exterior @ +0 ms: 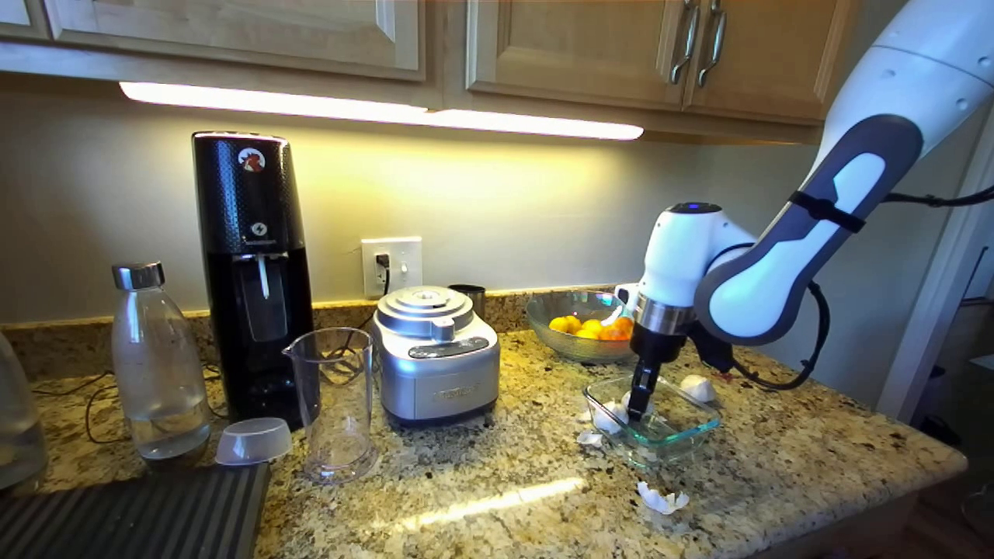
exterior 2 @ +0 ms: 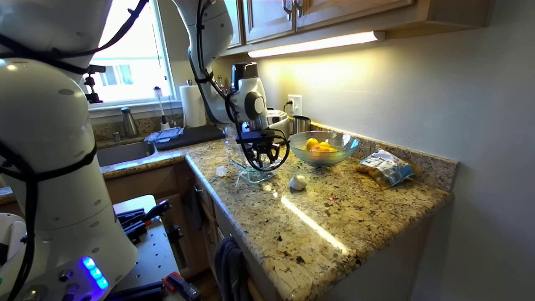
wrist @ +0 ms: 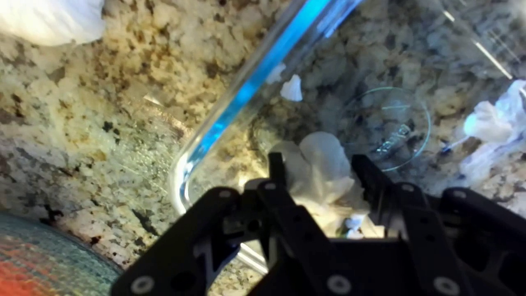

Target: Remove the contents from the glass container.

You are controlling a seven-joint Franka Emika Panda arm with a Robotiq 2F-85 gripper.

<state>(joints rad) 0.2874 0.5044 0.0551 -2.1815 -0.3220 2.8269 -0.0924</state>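
Observation:
The clear glass container [exterior: 693, 432] stands on the granite counter. It also shows in an exterior view [exterior 2: 253, 179] and the wrist view [wrist: 242, 94]. My gripper [exterior: 640, 410], also in an exterior view [exterior 2: 265, 158], points down inside it. In the wrist view my gripper [wrist: 316, 162] has its fingers against both sides of a white bulb-shaped piece [wrist: 328, 154]. A white piece [exterior: 609, 417] shows at the dish's near-left corner. A small flake [wrist: 292, 88] lies in the dish. A pale-blue-tinged piece [wrist: 491, 123] lies farther right; whether inside or outside I cannot tell.
A white bulb [exterior: 698, 388], also in an exterior view [exterior 2: 297, 182], lies beside the dish. White skin scraps [exterior: 662, 498] lie in front. A glass fruit bowl [exterior: 547, 335] stands close behind. A food processor [exterior: 443, 388], clear tumbler [exterior: 334, 411] and snack bag [exterior 2: 384, 167] also stand around.

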